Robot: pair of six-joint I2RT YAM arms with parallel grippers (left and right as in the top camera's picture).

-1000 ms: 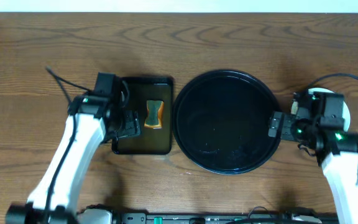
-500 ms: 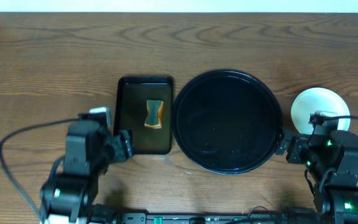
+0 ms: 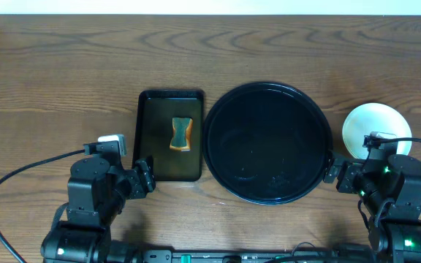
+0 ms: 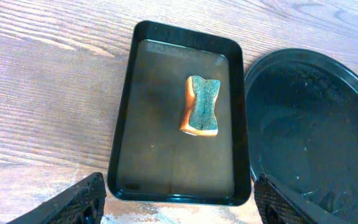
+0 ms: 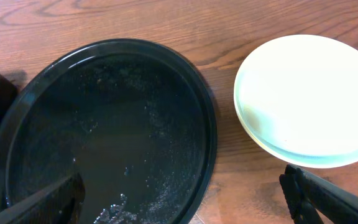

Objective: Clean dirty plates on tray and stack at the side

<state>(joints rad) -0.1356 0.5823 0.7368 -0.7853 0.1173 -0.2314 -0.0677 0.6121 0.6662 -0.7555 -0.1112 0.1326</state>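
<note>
From overhead, the large round glossy black tray (image 3: 265, 142) sits in the middle of the brown wooden table (image 3: 64, 66). The small rectangular black tray (image 3: 152, 146) lies just beside it on the left, and the pale mint-white round plate (image 3: 375, 126) is close off its right rim, on the table. The left gripper (image 3: 143, 175) hangs over the near corner of the rectangular tray, and the right gripper (image 3: 332, 169) is at the round tray's near right edge. This view is too coarse to show how far either one is spread.

The wrist cameras show that. In the left wrist view its two fingers (image 4: 82, 199) stand at the bottom corners of the frame, spread wide with nothing between them. This view also shows the orange sponge with a green scouring face (image 4: 202, 106), which lies flat in the rectangular tray's far half, right of centre. In the right wrist view its fingers (image 5: 328, 200) are likewise far apart and hold nothing.

That right wrist view shows the round tray's surface: a glossy black floor flecked with pale specks and droplets inside a raised rim (image 5: 210, 124). The plate (image 5: 306, 93) looks clean and glossy, with a mint-tinted edge. A second rim line shows along its near side, but I cannot tell how many plates are stacked there.
</note>
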